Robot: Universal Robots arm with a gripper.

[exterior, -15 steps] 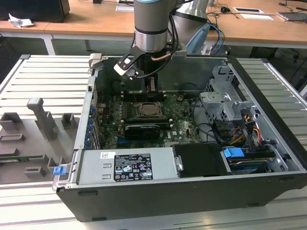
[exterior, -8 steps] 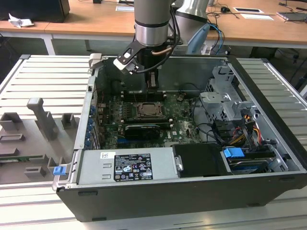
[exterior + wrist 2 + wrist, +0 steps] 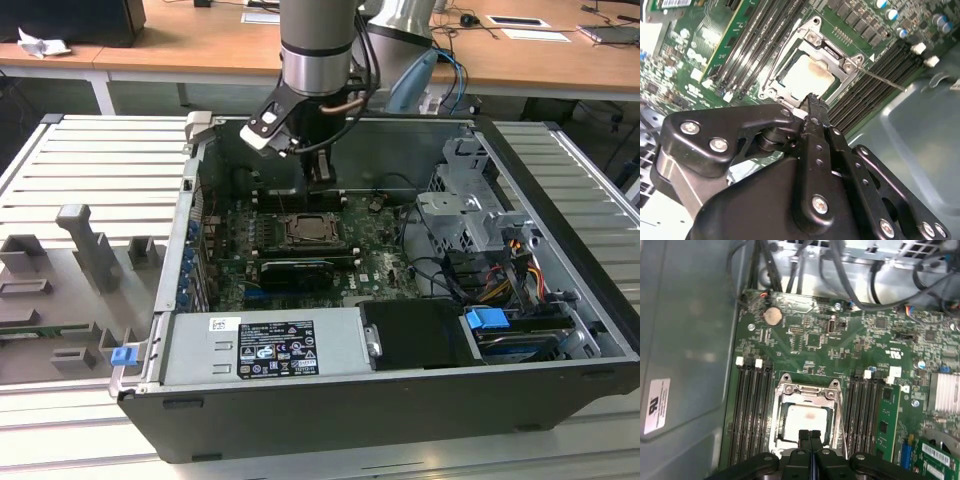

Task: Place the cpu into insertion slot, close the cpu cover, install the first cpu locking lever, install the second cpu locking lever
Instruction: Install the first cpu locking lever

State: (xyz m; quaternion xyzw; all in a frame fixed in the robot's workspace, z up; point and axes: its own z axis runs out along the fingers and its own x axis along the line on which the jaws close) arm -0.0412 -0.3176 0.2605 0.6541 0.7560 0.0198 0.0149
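Note:
The cpu (image 3: 805, 421), a pale square chip, lies in the insertion slot (image 3: 313, 230) on the green board. The cpu cover (image 3: 807, 390), a silver frame, lies flat around it; the chip (image 3: 807, 76) shows through the cover's window (image 3: 837, 57). One thin locking lever (image 3: 885, 80) juts from a corner of the socket out over the black memory slots. Another lever (image 3: 782, 50) runs along the opposite side of the socket. My gripper (image 3: 810, 434) hangs just above the socket's edge, fingers pressed together with nothing between them, also seen as gripper (image 3: 320, 178) and gripper (image 3: 812, 100).
Black memory slots (image 3: 752, 410) flank the socket on both sides. A long black expansion card (image 3: 295, 270) sits in front of it. The case wall (image 3: 685, 340), cable bundles (image 3: 850, 285) and a drive cage (image 3: 470, 200) ring the board. A power supply (image 3: 265, 345) fills the case's front.

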